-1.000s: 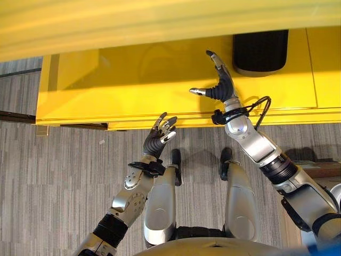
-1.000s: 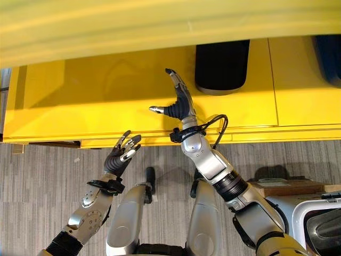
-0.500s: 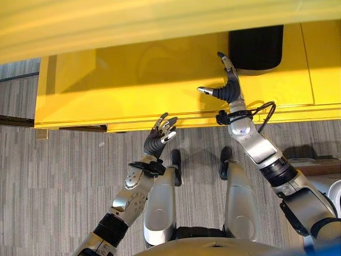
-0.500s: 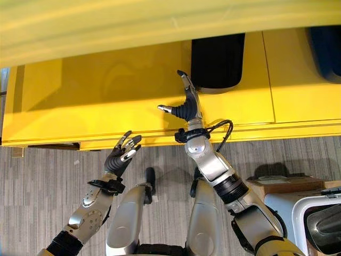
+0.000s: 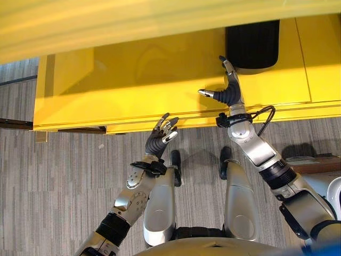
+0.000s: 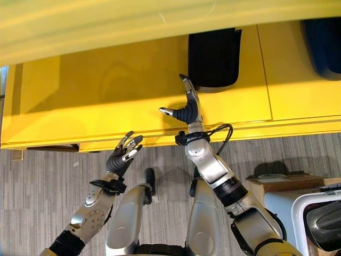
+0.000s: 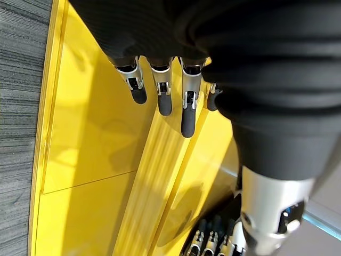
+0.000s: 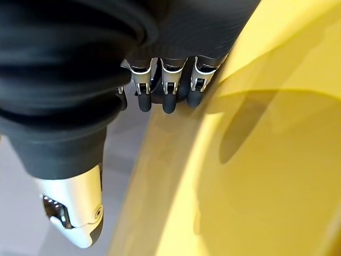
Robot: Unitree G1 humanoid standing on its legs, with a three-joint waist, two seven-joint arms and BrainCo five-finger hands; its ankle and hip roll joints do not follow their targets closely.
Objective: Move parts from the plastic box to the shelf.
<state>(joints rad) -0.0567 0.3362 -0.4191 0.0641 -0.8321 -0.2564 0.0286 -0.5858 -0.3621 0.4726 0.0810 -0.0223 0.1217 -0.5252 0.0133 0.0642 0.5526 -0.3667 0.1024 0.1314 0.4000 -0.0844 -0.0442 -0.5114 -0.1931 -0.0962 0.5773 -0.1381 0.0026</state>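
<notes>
Right hand (image 5: 228,90): you have it over the yellow shelf (image 5: 133,80), fingers straight, thumb spread, holding nothing.
Left hand (image 5: 160,136): at the shelf's front edge, fingers relaxed and empty.
Parts: one black ribbed part (image 5: 253,45) lies on the shelf just beyond your right fingertips, its far end cut off by the upper shelf board.
Right eye view extras: a dark blue object (image 6: 322,48) at the shelf's right, hard to identify, and a white plastic box (image 6: 298,213) beside a cardboard box (image 6: 277,186) on the floor.
</notes>
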